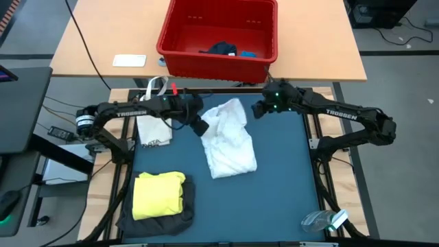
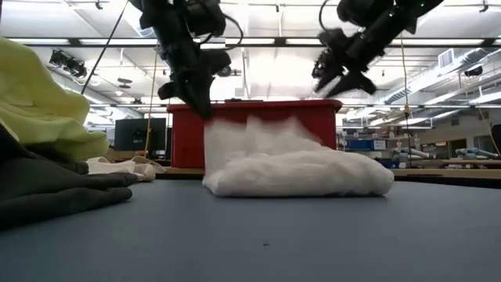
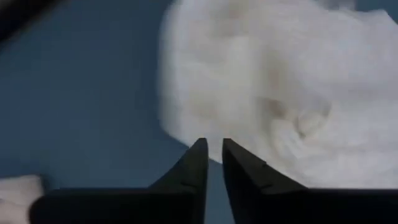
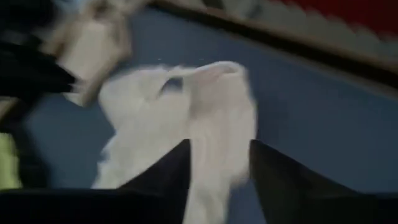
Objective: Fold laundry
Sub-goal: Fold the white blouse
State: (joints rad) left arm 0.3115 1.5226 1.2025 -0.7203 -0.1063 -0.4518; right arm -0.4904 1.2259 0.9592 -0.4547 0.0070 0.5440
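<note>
Two tools flank white cloth [image 1: 228, 139]; basket [image 1: 218, 34] behind.

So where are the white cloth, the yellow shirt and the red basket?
white cloth [image 1: 229, 145]: high view, middle of the crumpled heap on the blue mat.
yellow shirt [image 1: 158, 195]: high view, centre of the folded top face.
red basket [image 1: 173, 36]: high view, its left wall.

The flat dark-blue table [image 1: 288, 178] carries a crumpled white cloth [image 1: 230, 140] at its middle, a folded bright yellow T-shirt [image 1: 158, 195] atop a dark grey garment [image 1: 161, 221], and a small white bag [image 1: 153, 130].
</note>
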